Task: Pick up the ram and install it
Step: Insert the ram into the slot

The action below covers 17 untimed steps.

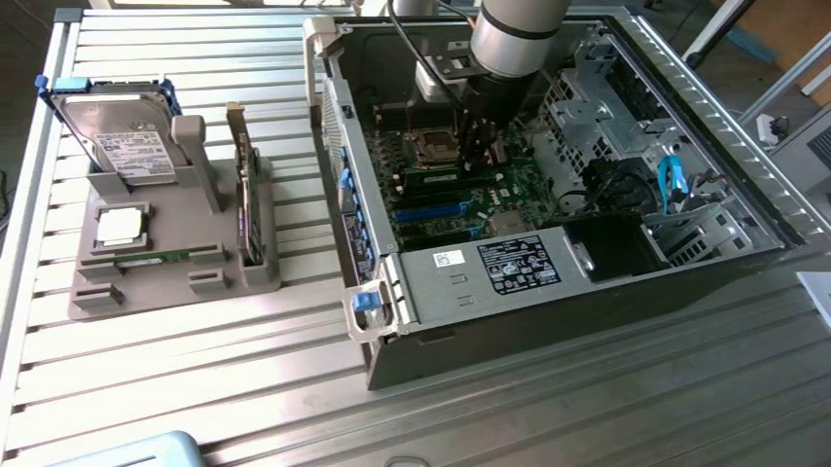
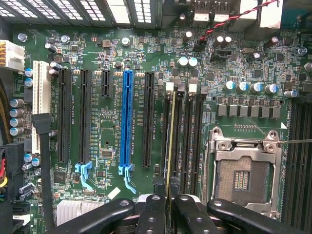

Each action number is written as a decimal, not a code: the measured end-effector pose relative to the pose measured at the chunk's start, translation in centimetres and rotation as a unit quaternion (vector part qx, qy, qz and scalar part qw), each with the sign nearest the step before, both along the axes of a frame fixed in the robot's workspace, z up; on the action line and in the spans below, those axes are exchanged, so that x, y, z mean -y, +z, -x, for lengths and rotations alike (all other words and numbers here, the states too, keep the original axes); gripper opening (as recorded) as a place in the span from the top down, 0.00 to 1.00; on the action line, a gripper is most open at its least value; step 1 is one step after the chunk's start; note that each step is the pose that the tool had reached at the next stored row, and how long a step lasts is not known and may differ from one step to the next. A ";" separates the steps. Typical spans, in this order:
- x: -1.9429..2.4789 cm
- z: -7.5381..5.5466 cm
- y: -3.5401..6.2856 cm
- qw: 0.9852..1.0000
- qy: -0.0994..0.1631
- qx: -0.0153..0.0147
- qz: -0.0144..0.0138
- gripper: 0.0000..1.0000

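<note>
My pincer [image 2: 168, 204] clenched on ram [image 2: 171, 141], low inside open computer case [image 1: 546, 326]. Ram held edge-on, long edge lined up with black memory slots [image 2: 187, 141] beside empty processor socket [image 2: 241, 178], likely so it can press straight down. Seated or not: cannot tell. Motherboard [image 2: 112, 53] print and black label [image 1: 520, 263] too small to read.

arm [image 1: 520, 34] steeply downward, end effector [image 2: 169, 199] narrowly pinched on the ram [image 2: 171, 141]
</note>
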<state>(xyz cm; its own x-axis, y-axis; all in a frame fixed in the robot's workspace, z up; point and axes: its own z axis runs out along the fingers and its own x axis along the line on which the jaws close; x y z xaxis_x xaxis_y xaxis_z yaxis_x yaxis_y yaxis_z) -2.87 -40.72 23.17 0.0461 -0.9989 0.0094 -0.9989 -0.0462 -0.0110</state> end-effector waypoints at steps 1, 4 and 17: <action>0.00 0.0 0.00 1.000 0.000 0.000 0.000 0.86; 0.00 0.0 -0.09 1.000 0.000 0.000 -0.001 0.86; 0.01 -0.5 -0.20 1.000 0.003 0.000 -0.002 0.86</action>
